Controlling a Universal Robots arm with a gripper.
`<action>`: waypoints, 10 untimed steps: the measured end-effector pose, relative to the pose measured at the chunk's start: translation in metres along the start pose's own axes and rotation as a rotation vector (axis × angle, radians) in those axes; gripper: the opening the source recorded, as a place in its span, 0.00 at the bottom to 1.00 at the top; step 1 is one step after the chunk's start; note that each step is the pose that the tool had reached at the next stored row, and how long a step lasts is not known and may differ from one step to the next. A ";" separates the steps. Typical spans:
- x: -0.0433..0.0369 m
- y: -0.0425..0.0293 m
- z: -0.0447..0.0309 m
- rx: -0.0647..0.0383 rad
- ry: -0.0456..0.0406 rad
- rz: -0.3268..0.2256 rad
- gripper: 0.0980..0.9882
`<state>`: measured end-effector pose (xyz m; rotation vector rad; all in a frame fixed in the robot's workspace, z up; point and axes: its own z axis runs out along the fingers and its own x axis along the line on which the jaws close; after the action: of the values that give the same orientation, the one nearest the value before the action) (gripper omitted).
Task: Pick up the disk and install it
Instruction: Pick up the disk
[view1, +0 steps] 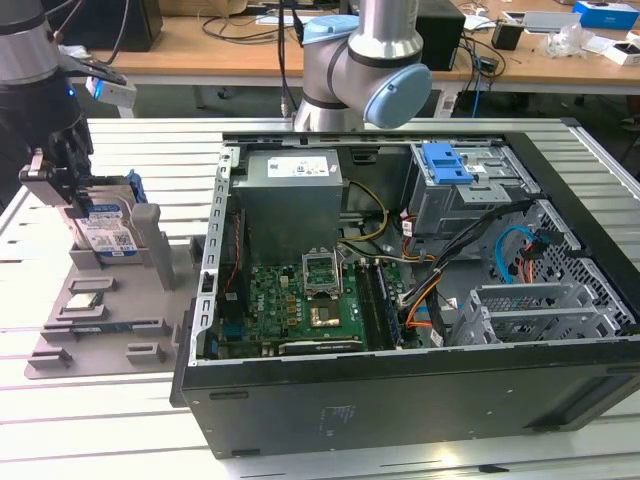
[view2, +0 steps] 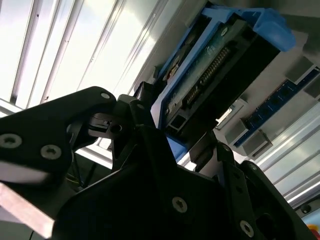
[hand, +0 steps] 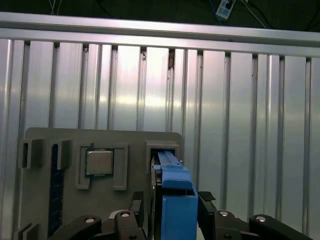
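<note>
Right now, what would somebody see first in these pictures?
The big open computer case in the exterior view's middle, its green motherboard showing. At that view's left, the gripper clasps the disk in its blue frame, standing in a gray holder.

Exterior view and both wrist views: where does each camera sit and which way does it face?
Exterior view: off the arm, facing down over the table at the open computer case and grey fixture; shows the arm and gripper.
First wrist view: above the gripper, facing down onto the fixture; gripper fingers show.
Second wrist view: beside the gripper, angled at the connector edge of the disk; gripper body shows.
Shared: both wrist views show the gripper shut on the disk.
</note>
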<state>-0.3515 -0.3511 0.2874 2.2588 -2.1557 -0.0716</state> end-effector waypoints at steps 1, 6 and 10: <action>0.0000 0.0000 0.0000 0.000 0.0000 0.000 0.50; 0.0000 0.0000 0.0001 0.000 0.0000 0.000 0.50; 0.0000 0.0000 0.0001 0.000 -0.0001 0.000 0.33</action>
<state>-0.3515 -0.3511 0.2873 2.2592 -2.1554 -0.0715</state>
